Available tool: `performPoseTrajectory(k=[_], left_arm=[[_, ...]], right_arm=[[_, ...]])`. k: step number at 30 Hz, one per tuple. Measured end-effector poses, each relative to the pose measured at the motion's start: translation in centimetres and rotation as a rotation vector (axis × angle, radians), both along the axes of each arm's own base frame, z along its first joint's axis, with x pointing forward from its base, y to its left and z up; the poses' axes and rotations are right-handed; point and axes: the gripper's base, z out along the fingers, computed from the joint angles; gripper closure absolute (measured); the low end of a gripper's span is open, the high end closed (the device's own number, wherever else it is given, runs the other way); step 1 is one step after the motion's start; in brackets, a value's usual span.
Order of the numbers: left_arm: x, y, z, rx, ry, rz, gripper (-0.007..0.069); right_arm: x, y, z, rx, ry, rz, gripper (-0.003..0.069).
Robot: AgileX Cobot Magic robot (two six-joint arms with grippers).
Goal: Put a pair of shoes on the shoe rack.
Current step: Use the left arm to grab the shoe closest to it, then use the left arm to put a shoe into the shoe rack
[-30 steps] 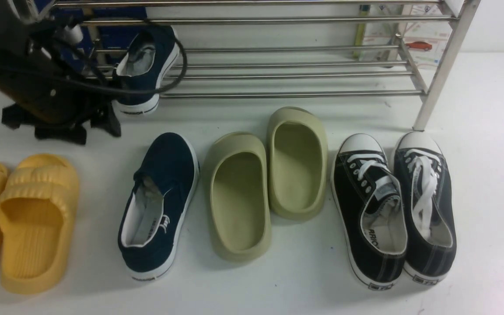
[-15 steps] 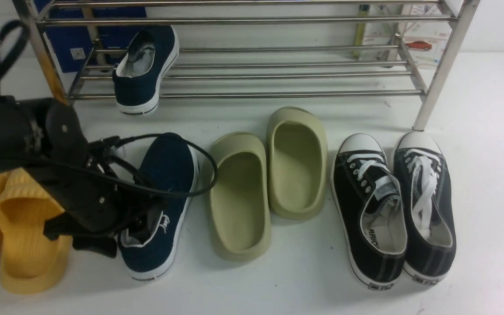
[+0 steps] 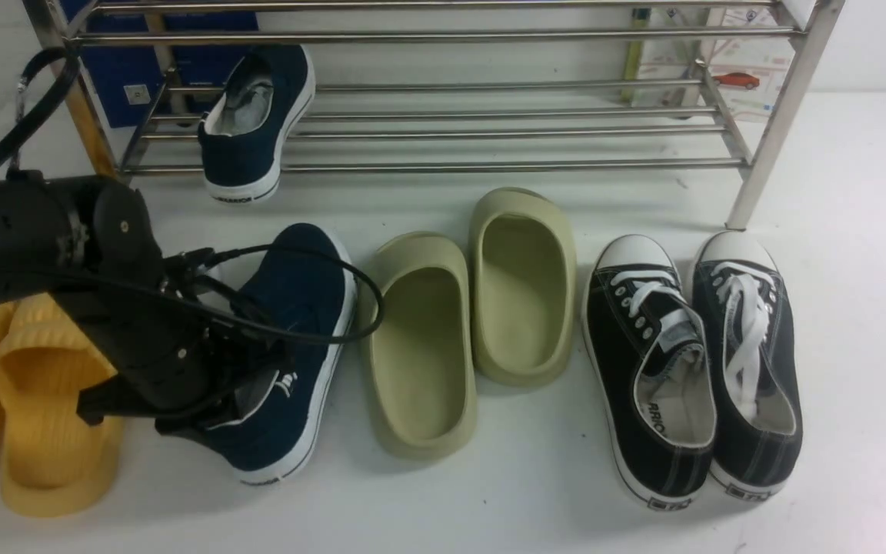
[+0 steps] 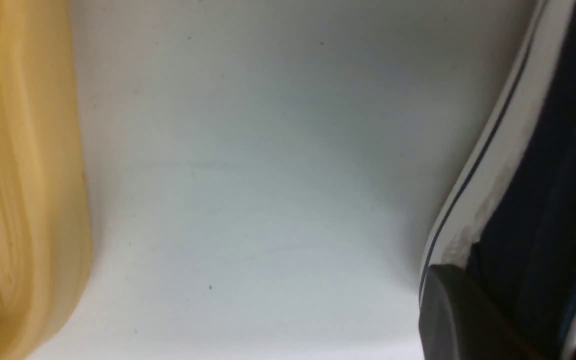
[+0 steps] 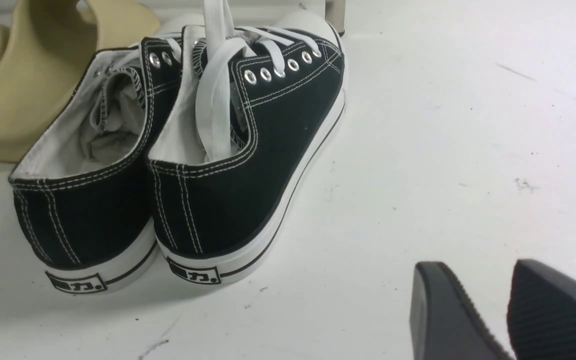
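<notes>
**Two navy slip-ons: one racked, one in my left claw**

One navy shoe (image 3: 254,123) sits toe-in on the lower bars of the shoe rack (image 3: 489,164), its heel overhanging the front bar. The heel lettering looks like WARRIOR. The other navy shoe (image 3: 297,331) is on the white surface (image 3: 858,308) in front, tilted. My left claw (image 3: 212,404) is clenched on its side wall by the heel opening. In the left wrist view a dark finger (image 4: 458,320) presses that canvas. A black cable (image 3: 362,308) loops across the shoe. Yellow slippers (image 3: 51,431) lie just left of it and olive clogs (image 3: 420,346) just right. Beyond the clogs, the black lace-ups (image 3: 689,369) show "RRIO" on an insole; I cannot read their heel patches. My right claw (image 5: 478,285) hangs released near their heels.
</notes>
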Motion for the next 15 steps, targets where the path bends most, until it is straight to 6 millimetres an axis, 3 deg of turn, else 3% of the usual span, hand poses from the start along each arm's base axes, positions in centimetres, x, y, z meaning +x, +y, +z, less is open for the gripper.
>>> performPoseTrajectory(k=[9, 15], left_arm=[[-1.2, 0.0, 3.5, -0.041, -0.086, 0.0, 0.0612], [-0.5, -1.0, 4.6, -0.133, -0.111, -0.038, 0.0612]], right_arm=[[0.0, 0.0, 0.0, 0.0, 0.0, 0.0, 0.0419], [0.0, 0.0, 0.0, 0.0, 0.0, 0.0, 0.0419]])
